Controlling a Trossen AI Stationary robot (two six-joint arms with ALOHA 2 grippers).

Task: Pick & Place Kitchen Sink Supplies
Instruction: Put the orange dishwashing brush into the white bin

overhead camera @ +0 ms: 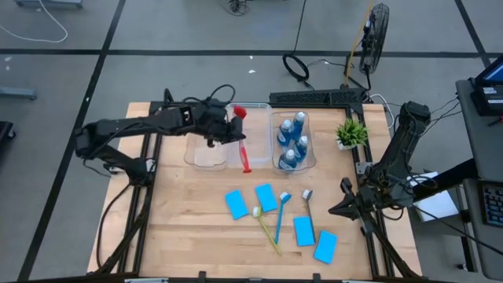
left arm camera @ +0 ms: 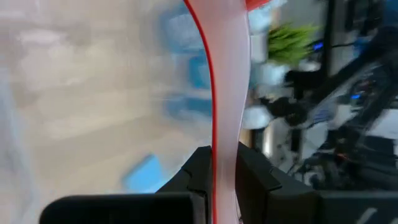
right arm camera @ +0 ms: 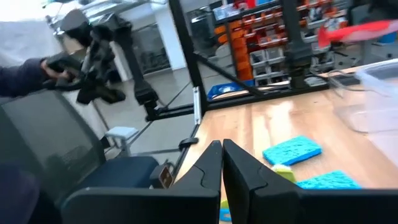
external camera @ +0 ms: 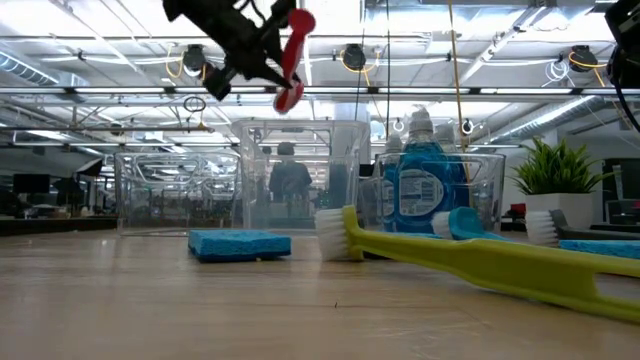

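Red brush (overhead camera: 244,141) held in left gripper (overhead camera: 222,130), jaws clamped on the handle partway along; pale handle runs straight out between the dark fingers (left arm camera: 255,180) in the left wrist view. Lifted off the bench (overhead camera: 189,228), above the clear bins (overhead camera: 206,153). Long axis roughly fore-aft on the bench in the high view, brush head toward the far edge; steeply tilted, near upright, in the low view. Likely mid-carry toward a bin; drop hinges on getting that long axis in line with the bin opening, not across a wall.

Blue bottles (overhead camera: 292,141) already in the right-hand bin (overhead camera: 314,161), beside the potted plant (overhead camera: 351,132). Remaining on the bench: four blue sponges (overhead camera: 236,204), yellow-green brush (overhead camera: 266,228), blue brush (overhead camera: 281,216), grey brush (overhead camera: 308,206), clustered near the front centre.

Right gripper (overhead camera: 347,206) parked at the bench's right edge, jaws together, holding nothing. Nearer than the left to the grey brush and the right-hand sponges.
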